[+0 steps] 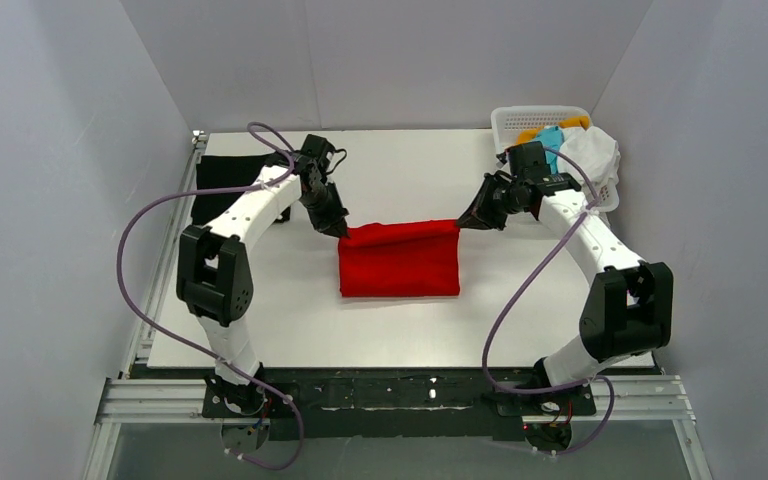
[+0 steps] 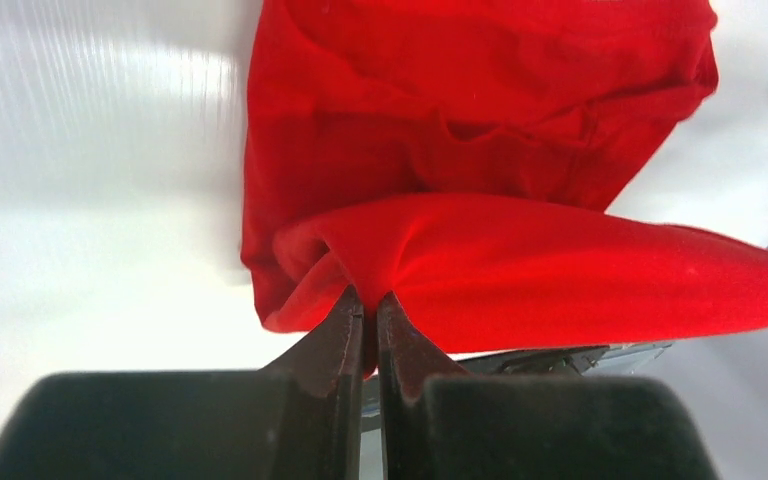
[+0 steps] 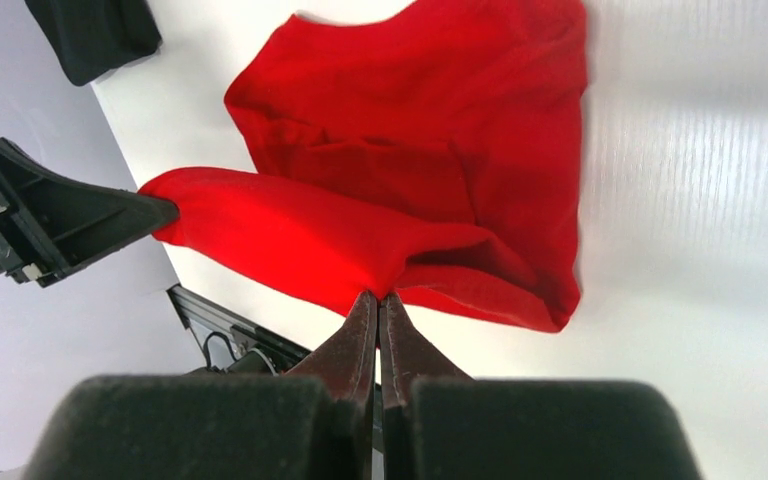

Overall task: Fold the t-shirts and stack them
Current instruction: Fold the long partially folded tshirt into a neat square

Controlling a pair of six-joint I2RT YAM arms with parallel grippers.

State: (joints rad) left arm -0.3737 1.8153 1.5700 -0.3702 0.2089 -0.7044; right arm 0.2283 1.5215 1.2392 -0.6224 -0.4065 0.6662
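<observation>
The bright red t-shirt (image 1: pixel 400 262) lies partly folded in the middle of the table, its far edge lifted and stretched between my two grippers. My left gripper (image 1: pixel 343 229) is shut on the shirt's far left corner; in the left wrist view (image 2: pixel 371 296) the jaws pinch red cloth (image 2: pixel 520 260). My right gripper (image 1: pixel 463 222) is shut on the far right corner; in the right wrist view (image 3: pixel 378 295) the jaws pinch the cloth (image 3: pixel 410 170). A black folded t-shirt (image 1: pixel 228 185) lies at the far left. Cyan (image 1: pixel 550 137), white (image 1: pixel 592 152) and orange (image 1: pixel 576 122) shirts sit in the basket.
A white plastic lattice basket (image 1: pixel 532 118) stands at the far right corner of the white table (image 1: pixel 290 320). Grey walls enclose the table on three sides. The left gripper shows at the left in the right wrist view (image 3: pixel 60 220).
</observation>
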